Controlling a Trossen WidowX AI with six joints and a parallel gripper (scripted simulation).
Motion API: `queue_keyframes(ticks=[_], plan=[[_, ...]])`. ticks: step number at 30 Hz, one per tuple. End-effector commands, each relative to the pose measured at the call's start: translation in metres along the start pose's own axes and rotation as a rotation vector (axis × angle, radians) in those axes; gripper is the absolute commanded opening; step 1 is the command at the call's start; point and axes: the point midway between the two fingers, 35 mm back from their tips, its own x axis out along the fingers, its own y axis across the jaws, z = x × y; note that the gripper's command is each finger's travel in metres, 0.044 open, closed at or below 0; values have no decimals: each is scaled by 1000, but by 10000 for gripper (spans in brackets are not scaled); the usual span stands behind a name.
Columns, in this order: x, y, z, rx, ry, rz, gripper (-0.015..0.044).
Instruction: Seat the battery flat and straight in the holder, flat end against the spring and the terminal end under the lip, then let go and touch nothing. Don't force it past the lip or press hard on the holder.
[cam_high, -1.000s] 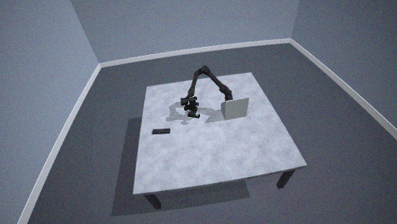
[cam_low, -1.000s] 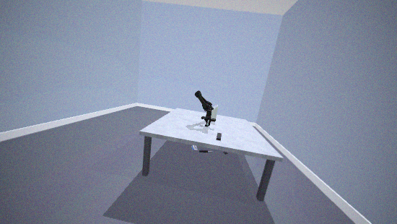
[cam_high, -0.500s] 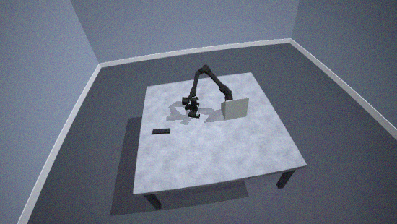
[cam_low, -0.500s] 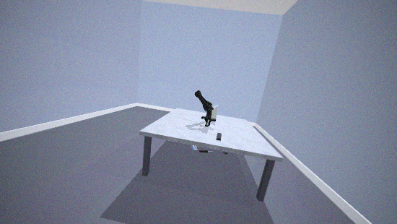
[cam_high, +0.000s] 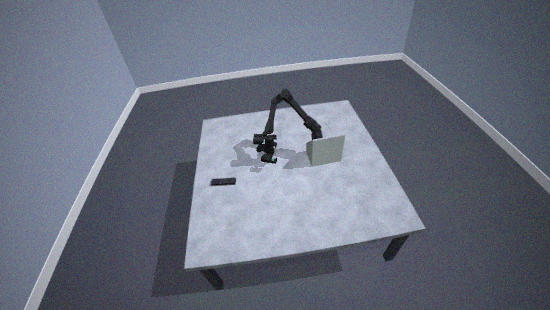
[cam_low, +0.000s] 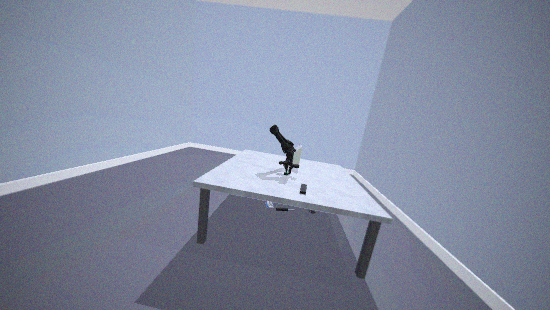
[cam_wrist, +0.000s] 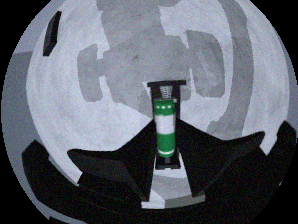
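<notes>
Green and white bands mark the battery (cam_wrist: 165, 127) in the wrist view; we read no brand or writing. Its long axis runs along the black holder (cam_wrist: 178, 106), the dotted end toward the spring (cam_wrist: 165, 92). We see it in the holder, not gripped by the claw (cam_wrist: 167, 142). From the top, our claw (cam_high: 269, 156) is beyond a dark block (cam_high: 223, 182) (cam_low: 303, 189) on the near left. In the exterior view, that block is nearer than our claw (cam_low: 287, 170); writing is too small to read.
</notes>
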Motion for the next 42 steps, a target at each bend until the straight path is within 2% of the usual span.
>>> queue_keyframes(ticks=[1, 39, 42], plan=[[0, -2, -1, 7, -8, -3, 60], [-1, -2, -13, 3, -38, 1, 60], [-1, -2, -13, 3, -38, 1, 139]])
